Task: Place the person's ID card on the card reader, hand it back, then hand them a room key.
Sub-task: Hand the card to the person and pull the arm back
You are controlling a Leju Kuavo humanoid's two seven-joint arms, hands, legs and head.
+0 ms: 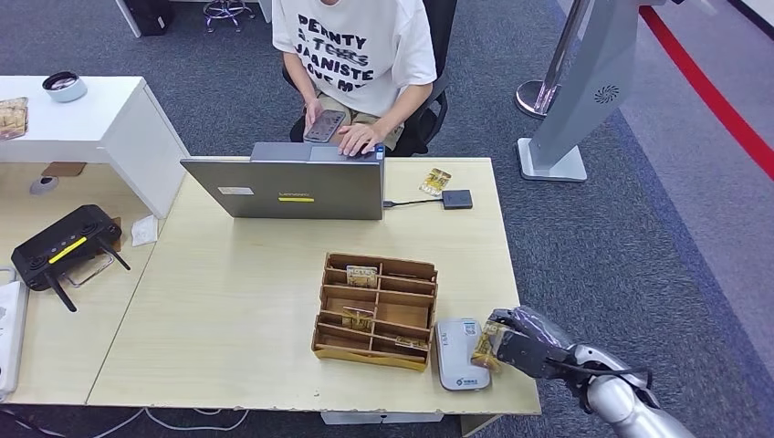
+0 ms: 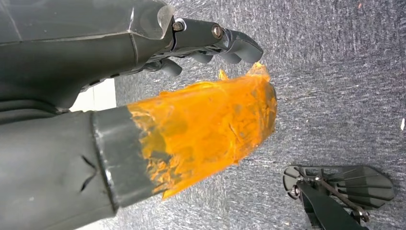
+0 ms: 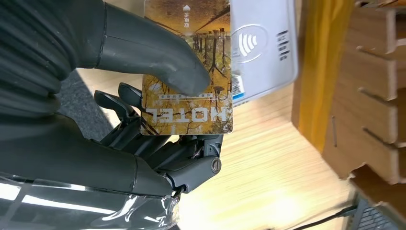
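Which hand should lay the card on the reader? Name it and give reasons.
Right. The right hand already pinches the card beside the reader; the left hand hangs over the floor.

The head view looks down from high over the desk (image 1: 274, 301). The right wrist view sits close behind the right hand (image 3: 143, 120), sharing the card reader (image 1: 461, 354). The left wrist view faces carpet (image 2: 335, 72).
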